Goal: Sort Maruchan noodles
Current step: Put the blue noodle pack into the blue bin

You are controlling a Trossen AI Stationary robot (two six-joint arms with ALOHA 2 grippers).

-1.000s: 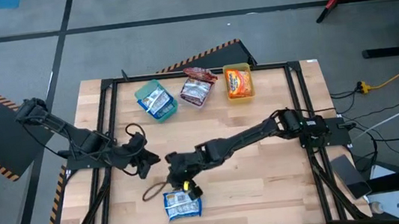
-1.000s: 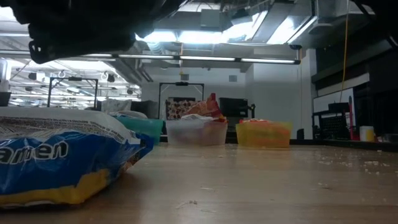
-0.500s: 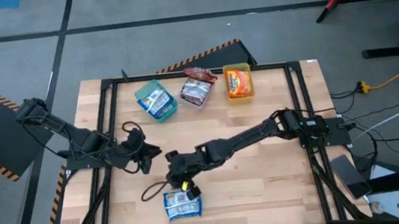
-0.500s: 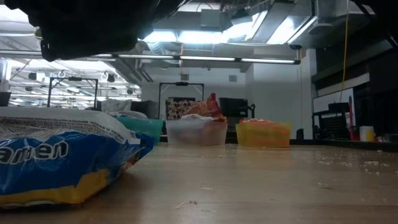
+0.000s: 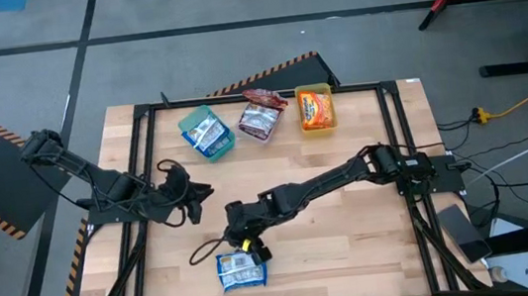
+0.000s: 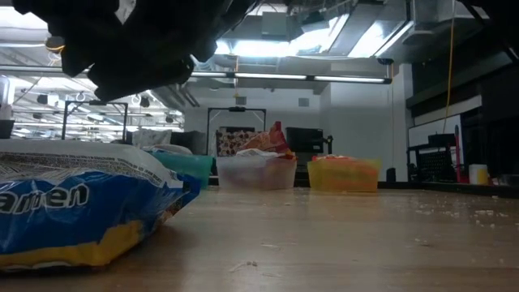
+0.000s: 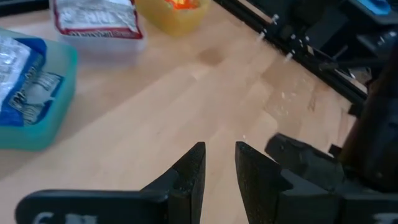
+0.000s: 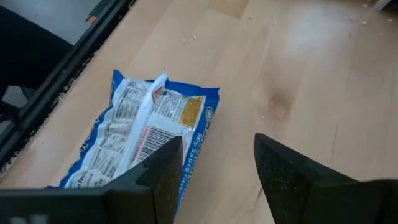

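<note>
A: You see 3 bins at the far edge of the table (image 5: 375,245): a green bin (image 5: 207,135), a clear bin (image 5: 259,121) and a yellow bin (image 5: 315,108). The green one holds a blue packet (image 5: 206,132), the clear one holds maroon packets (image 5: 262,108), the yellow one an orange packet (image 5: 316,110). How many exactly lie in each, I cannot tell.

B: And on the wood?

A: You have 1 loose blue packet (image 5: 241,270) near the front edge, lying flat, white label and barcode up. The right gripper (image 5: 244,246) hovers just above it, fingers apart, holding nothing. The left gripper (image 5: 194,200) waits left of centre, fingers only a little apart, also empty. Much bare wood stays free between the arms and the bins.
</note>
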